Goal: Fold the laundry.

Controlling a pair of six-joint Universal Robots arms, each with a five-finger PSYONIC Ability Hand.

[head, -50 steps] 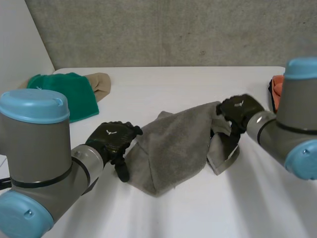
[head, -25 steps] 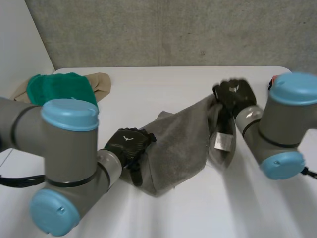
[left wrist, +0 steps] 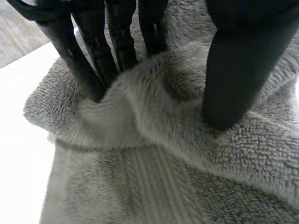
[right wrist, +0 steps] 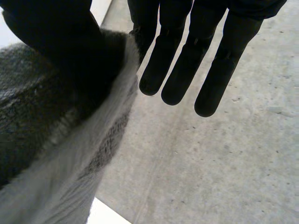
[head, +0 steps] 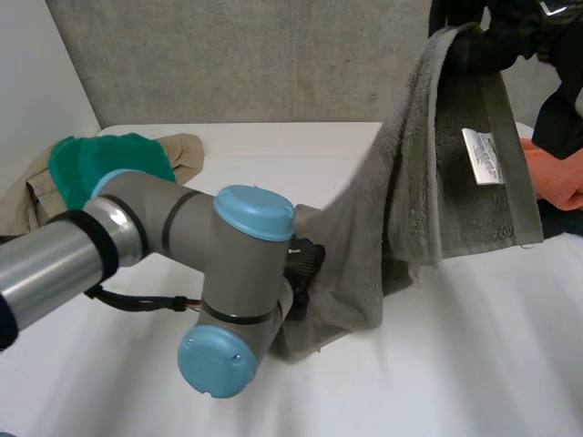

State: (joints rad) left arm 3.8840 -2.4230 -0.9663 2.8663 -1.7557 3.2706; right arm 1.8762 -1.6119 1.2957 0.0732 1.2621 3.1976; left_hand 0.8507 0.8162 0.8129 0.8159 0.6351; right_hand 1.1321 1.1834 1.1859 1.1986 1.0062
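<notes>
A grey towel [head: 414, 196] hangs stretched from high at the right down to the table [head: 474, 364], its white label [head: 481, 156] facing me. My right hand [head: 510, 27] holds its top edge up in the air. In the right wrist view the thumb [right wrist: 51, 42] pinches the towel's edge [right wrist: 46, 154] against one finger while the other fingers [right wrist: 182, 60] stand straight. My left hand [head: 308, 259] is at the towel's low end on the table, half hidden behind its own arm. There its fingers [left wrist: 93, 60] and thumb [left wrist: 243, 60] dig into the pile and squeeze a ridge of towel [left wrist: 154, 107] between them.
A green cloth [head: 100, 159] and a tan cloth [head: 182, 147] lie at the table's back left. Something orange [head: 551, 177] sits at the right edge. My left arm's elbow [head: 246, 300] reaches across the front middle. A concrete wall stands behind the table.
My right hand has risen high with the towel's edge, pulling the towel up from the table. My left arm has swung in across the front and its hand has closed on the low end.
</notes>
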